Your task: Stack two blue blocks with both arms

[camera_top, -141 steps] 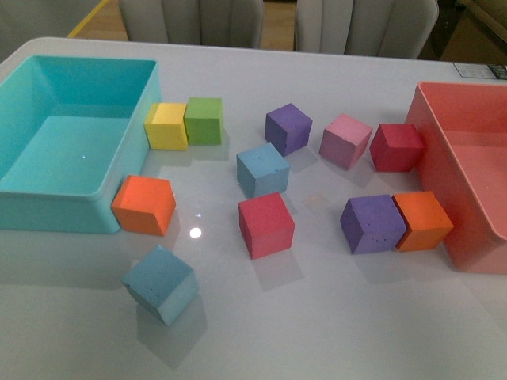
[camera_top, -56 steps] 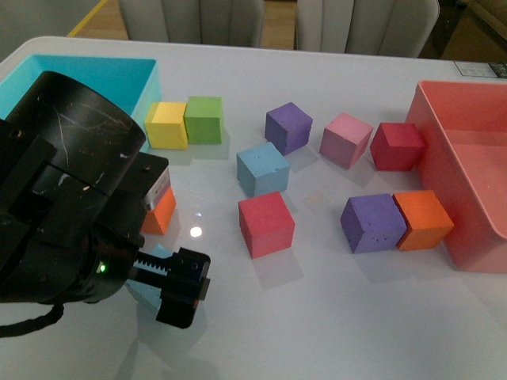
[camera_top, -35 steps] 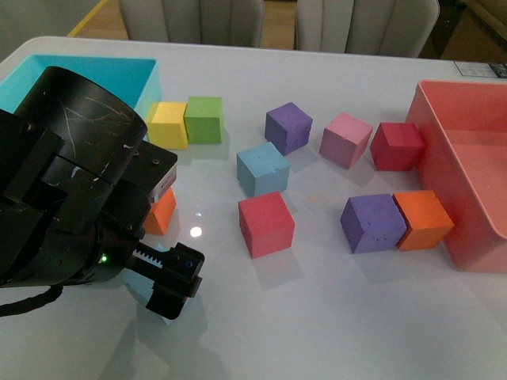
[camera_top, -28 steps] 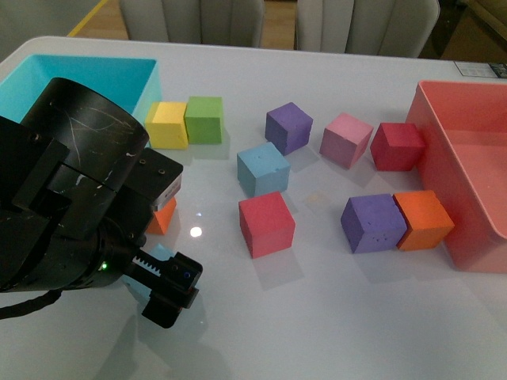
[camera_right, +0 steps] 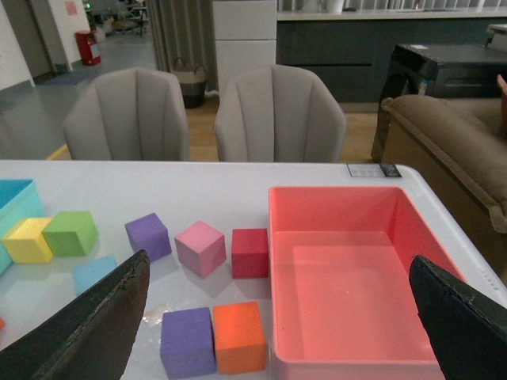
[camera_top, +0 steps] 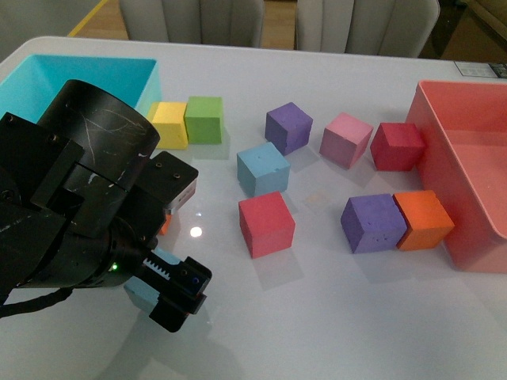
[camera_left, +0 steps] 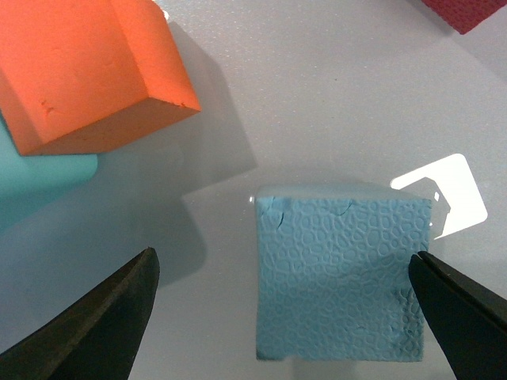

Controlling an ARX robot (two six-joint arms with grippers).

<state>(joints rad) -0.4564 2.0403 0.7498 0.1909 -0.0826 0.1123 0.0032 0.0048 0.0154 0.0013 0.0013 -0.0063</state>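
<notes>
Left arm (camera_top: 87, 206): it takes up the front left part of the front view, low over the white desk (camera_top: 333, 317). The left gripper (camera_left: 283, 263) has its jaws spread wide and grips nothing.

Near blue block (camera_left: 341, 277): it sits flat on the desk toward the front left corner, between the left gripper's fingers (camera_left: 95, 324). It lies off centre, close against one finger with a clear gap to the other. Contact with the close finger cannot be confirmed. In the front view most of this block is hidden behind the arm.

Second blue block (camera_top: 262, 169): it sits flat near the middle of the desk, well apart from the first. A red block (camera_top: 266, 224) is just in front of it and a purple block (camera_top: 287, 127) is just behind.

Right gripper (camera_right: 279, 265): it is seen only in its own wrist view. The jaws are spread wide with nothing between them, and it is held high above the desk's front edge.

Other items:
- An orange block (camera_left: 87, 71) lies near the first blue block, partly hidden by the arm in the front view.
- A turquoise tray (camera_top: 79, 79) stands along the left edge.
- A yellow block (camera_top: 170, 125) and a green block (camera_top: 203, 119) touch each other beside the tray.
- A coral tray (camera_top: 467, 158) stands along the right edge.
- A pink block (camera_top: 345, 140) and a dark red block (camera_top: 397, 146) lie toward the coral tray.
- A second purple block (camera_top: 372, 223) touches a second orange block (camera_top: 423, 220) in front of them.
</notes>
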